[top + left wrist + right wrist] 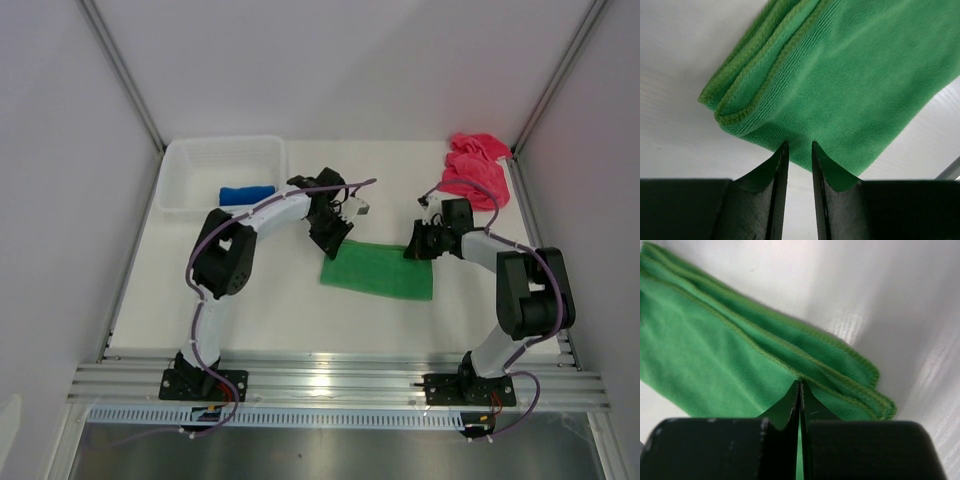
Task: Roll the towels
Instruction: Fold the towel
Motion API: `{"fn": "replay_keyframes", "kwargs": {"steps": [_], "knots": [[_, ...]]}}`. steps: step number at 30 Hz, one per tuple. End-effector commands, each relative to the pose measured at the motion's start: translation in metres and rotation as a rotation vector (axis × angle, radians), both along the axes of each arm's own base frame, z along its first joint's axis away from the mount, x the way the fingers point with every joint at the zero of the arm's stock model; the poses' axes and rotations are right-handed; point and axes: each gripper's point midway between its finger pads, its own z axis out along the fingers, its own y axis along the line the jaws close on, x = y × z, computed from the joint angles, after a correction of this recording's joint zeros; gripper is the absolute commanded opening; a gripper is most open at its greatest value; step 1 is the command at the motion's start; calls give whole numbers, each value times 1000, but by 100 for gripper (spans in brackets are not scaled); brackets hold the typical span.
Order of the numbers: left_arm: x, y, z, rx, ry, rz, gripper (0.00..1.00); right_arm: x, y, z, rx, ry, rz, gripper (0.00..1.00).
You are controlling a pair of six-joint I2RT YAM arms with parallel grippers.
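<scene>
Rolling of the second towel, start of the step. The green towel (378, 270) lies folded flat into a layered oblong at the middle of the worktop (260, 315), its stitched hems stacked along one side and no turn yet made in it. The blue towel (247, 194) already sits as a tight roll inside the white basket (225, 143) at the far left, and the pink towel (475, 170) lies crumpled in the far right corner, well apart from both arms. The left gripper (799, 146) stands at the far left corner of the green towel. Its fingers are drawn almost together with a narrow slit between them, and the tips just meet the cloth's edge, with nothing clearly held. The right gripper (800, 384) stands at the far right corner. Its fingers are pressed together with the tips on the hemmed edge, and whether any cloth is pinched there cannot be told from the wrist view. By this reading the step in hand is taking hold of the green towel in order to begin the roll. The next move probably calls for a firm nip through all layers at one edge. That edge would then be turned over onto the flat part, with both ends kept level so that the roll does not skew or the folded layers slide apart.
</scene>
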Motion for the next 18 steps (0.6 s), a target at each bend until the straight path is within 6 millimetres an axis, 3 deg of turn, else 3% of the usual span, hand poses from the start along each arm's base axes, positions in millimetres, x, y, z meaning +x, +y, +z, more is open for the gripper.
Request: {"fn": "replay_keyframes", "kwargs": {"steps": [1,6,14,18], "knots": [[-8,11,-14,66,68,37,28,26,-7,7,6,-24,-83,0],[-12,14,-24,87,88,44,29,32,-16,-9,-46,35,-139,0],[-13,17,-31,102,97,41,29,52,-30,-5,-76,7,-227,0],[-11,16,-27,93,84,38,30,67,-36,13,-102,-54,-234,0]]}}
